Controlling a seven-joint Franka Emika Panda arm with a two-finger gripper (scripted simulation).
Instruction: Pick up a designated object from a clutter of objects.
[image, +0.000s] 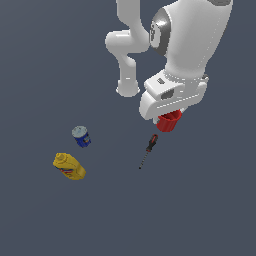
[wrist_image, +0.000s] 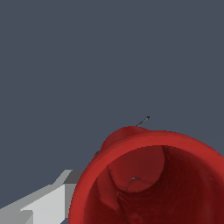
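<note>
The red cup (image: 169, 122) hangs just under my gripper (image: 168, 115), whose white hand covers the cup's top. In the wrist view the red cup (wrist_image: 148, 179) fills the near corner, mouth toward the camera and tilted. One grey finger (wrist_image: 48, 203) lies against the outside of its rim; the other finger is hidden. The gripper looks shut on the cup's wall. The screwdriver (image: 149, 148) lies just beside the cup, toward the exterior view's left, and its thin tip (wrist_image: 146, 119) shows past the cup. The blue can (image: 81, 136) and the yellow mustard bottle (image: 69, 166) lie far off at the exterior view's left.
The arm's white links (image: 127, 55) rise behind the hand. The floor (image: 200, 200) is plain dark grey.
</note>
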